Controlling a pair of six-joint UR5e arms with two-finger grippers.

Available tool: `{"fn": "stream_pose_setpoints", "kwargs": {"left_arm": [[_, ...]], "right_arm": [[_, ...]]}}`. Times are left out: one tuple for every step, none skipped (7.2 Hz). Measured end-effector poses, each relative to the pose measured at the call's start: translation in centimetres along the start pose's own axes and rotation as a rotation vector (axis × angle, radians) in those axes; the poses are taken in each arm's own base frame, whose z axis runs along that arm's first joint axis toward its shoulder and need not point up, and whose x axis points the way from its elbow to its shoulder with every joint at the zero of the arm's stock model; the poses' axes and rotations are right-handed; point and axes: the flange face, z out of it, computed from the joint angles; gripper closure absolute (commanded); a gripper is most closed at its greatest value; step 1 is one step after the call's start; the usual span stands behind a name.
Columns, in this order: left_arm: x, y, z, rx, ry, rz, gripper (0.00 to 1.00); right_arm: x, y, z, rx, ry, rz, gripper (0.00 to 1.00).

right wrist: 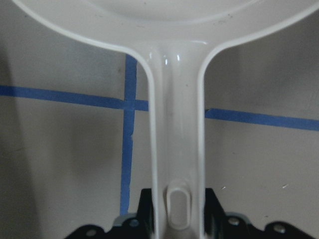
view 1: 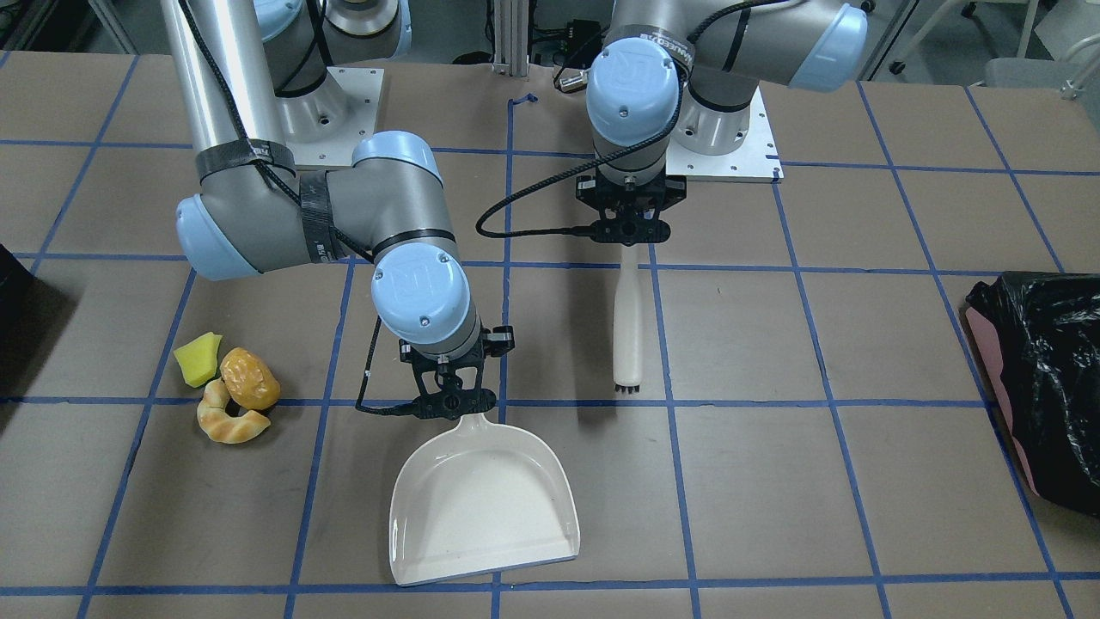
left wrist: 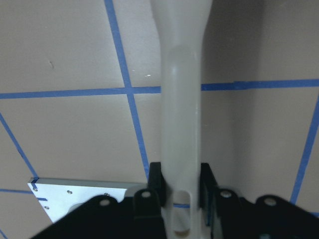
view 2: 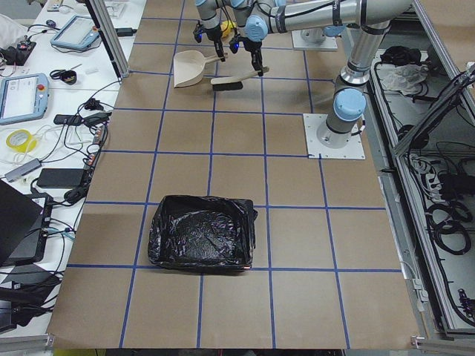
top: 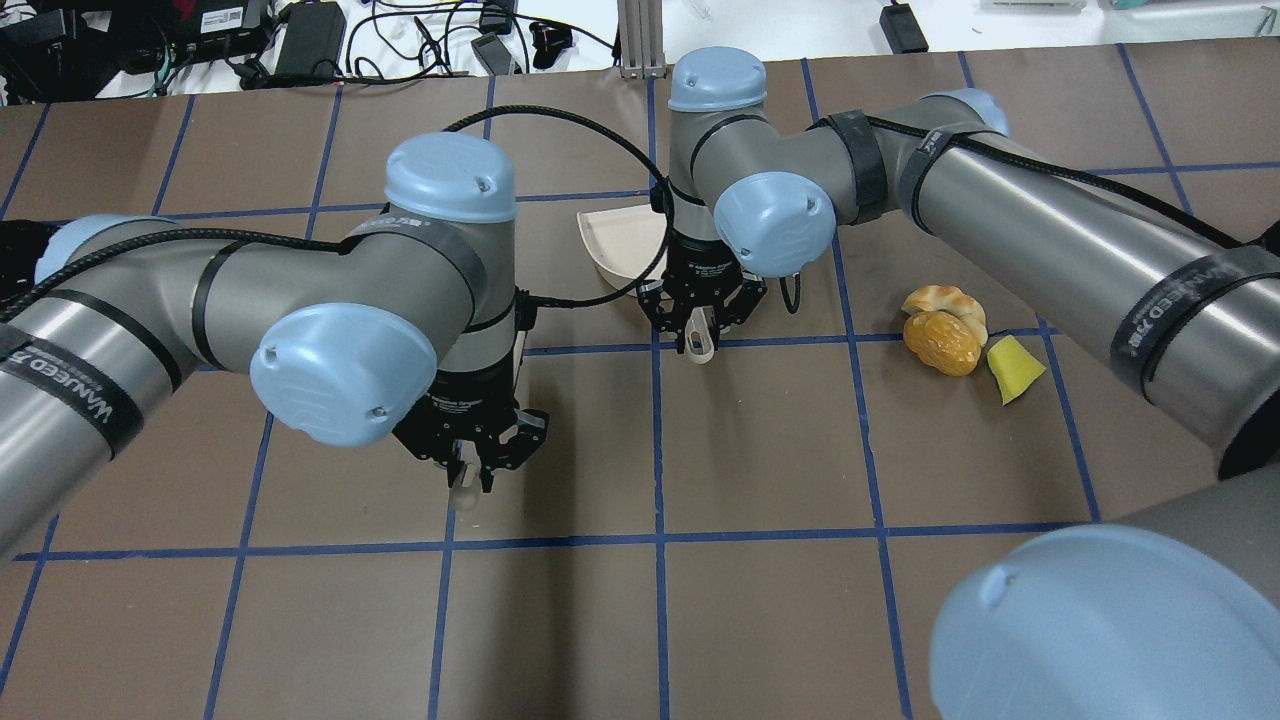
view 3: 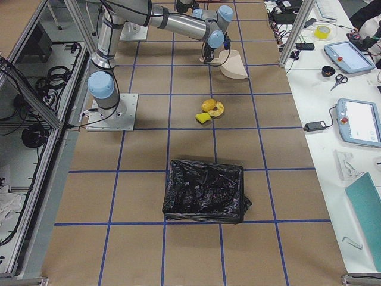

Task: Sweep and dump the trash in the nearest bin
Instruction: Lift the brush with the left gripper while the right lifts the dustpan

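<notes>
Three light, likely roll-prone trash pieces [view 1: 249, 378] are not being swept yet; stiff dustpan [view 1: 481, 499] is being pinched at its handle by right gripper [view 1: 447, 400], brush [view 1: 627, 327] by left gripper [view 1: 632, 230].

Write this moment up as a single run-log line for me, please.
left gripper: shut on brush | right gripper: shut on dustpan | trash: three pieces clustered on table, unswept | dustpan: empty
</notes>
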Motion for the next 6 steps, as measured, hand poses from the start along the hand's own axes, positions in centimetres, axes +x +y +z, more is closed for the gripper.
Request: {"fn": "stream_pose_setpoints", "kwargs": {"left_arm": [[-2.1,-0.8,-0.3,0.002,0.021,-0.033,1.0],[-4.5,-1.7,-0.8,0.01,0.047,-0.081,1.0],[-6.2,-2.3,-1.5,0.022,0.068,-0.132,1.0],[-6.9,-2.8,-2.1,0.033,0.1,-0.179,1.0],[-7.0,-3.1,-2.4,0.047,0.143,-0.209,1.0],[-6.9,-3.4,-2.6,0.059,0.167,-0.221,1.0]], "right_arm": [[0.0,0.0,-0.1,0.003,-0.002,-0.001,0.53],[0.0,-0.1,-0.1,0.004,-0.004,-0.002,0.62],[0.0,-0.1,-0.1,0.004,-0.006,-0.004,0.76],[0.0,-0.1,-0.1,0.004,-0.007,-0.005,0.86],[0.1,0.0,-0.2,0.004,-0.008,-0.004,0.89],[0.5,-0.1,-0.6,0.008,-0.009,-0.001,0.9]]}}
